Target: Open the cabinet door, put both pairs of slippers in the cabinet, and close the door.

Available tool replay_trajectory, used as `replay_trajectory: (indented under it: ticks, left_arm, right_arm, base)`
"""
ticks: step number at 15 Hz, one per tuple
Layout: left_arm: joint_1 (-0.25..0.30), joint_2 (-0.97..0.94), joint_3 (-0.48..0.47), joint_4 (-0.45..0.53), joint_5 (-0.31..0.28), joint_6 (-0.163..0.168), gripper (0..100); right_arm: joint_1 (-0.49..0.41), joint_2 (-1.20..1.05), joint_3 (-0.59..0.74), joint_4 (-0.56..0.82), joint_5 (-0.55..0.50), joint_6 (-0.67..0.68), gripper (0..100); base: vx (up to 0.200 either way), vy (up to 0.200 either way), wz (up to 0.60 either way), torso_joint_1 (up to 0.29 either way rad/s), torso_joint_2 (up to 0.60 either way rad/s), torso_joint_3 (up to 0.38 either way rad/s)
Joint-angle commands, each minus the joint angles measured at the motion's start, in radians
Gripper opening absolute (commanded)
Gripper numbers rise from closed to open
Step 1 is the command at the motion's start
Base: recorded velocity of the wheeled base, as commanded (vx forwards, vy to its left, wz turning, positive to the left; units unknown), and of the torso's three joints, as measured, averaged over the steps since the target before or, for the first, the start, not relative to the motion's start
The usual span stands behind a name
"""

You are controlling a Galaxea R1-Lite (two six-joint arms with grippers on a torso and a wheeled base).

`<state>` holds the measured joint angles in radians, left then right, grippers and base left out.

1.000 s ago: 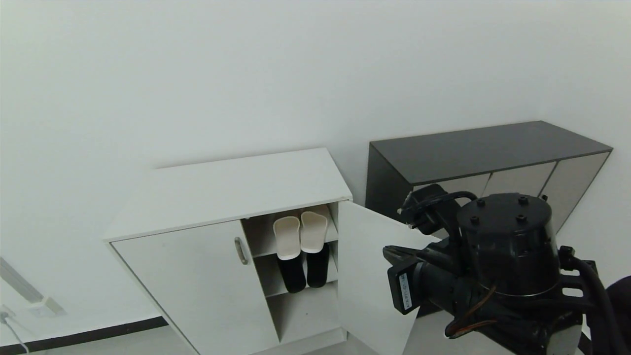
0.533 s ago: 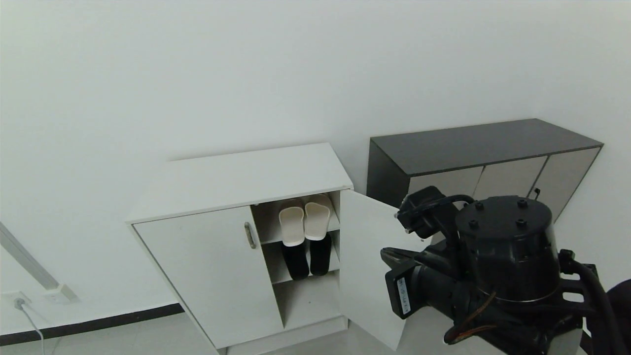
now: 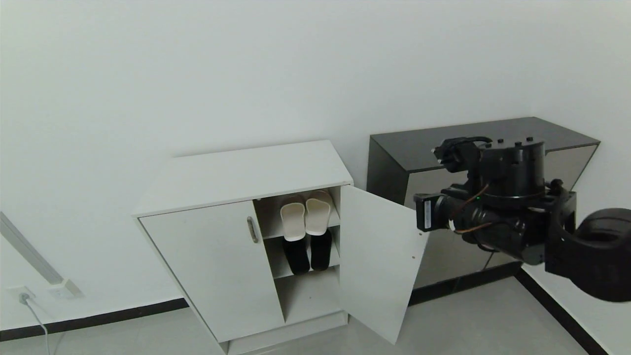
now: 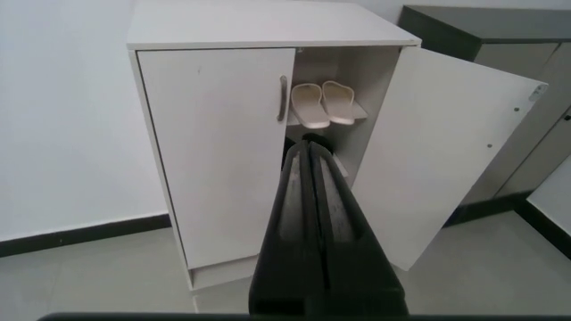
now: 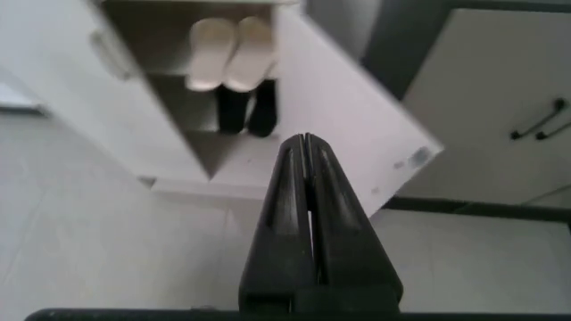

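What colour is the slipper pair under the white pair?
Black slipper pair, best seen in head view.

Dark sideboard [image 3: 473,143] standing against white wall [image 3: 197,74], grey doors facing out, two bar handles [image 5: 535,120] showing on one door. Black baseboard [image 3: 98,318] running along the wall's foot, above pale floor [image 3: 468,320]. Far left: outlet [image 3: 22,297] sitting low, cable [image 3: 38,320] hanging from it, white trunking [image 3: 29,251] slanting down beside it.

The white cabinet [image 3: 236,172] is smooth, matt board, and its handle [image 3: 253,230] is dull metal. Ahead of the right pincer [image 5: 308,147], which is matt black plastic, the white slippers [image 5: 227,49] look like smooth foam. Beside the pincer, the dark cabinet [image 3: 404,153] has a slight sheen.
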<state>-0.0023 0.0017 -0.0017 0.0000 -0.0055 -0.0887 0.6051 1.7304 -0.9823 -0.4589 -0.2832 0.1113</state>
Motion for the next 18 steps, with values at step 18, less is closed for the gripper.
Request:
replay_trajectory:
  ticks: [18]
  left_arm:
    - [0.001,0.001,0.000,0.000,0.001,-0.002,0]
  right_arm:
    - [-0.258,0.508,-0.391,0.005,0.030,0.008,0]
  base:
    - [0.000,0.000,0.00,0.000,0.00,0.000]
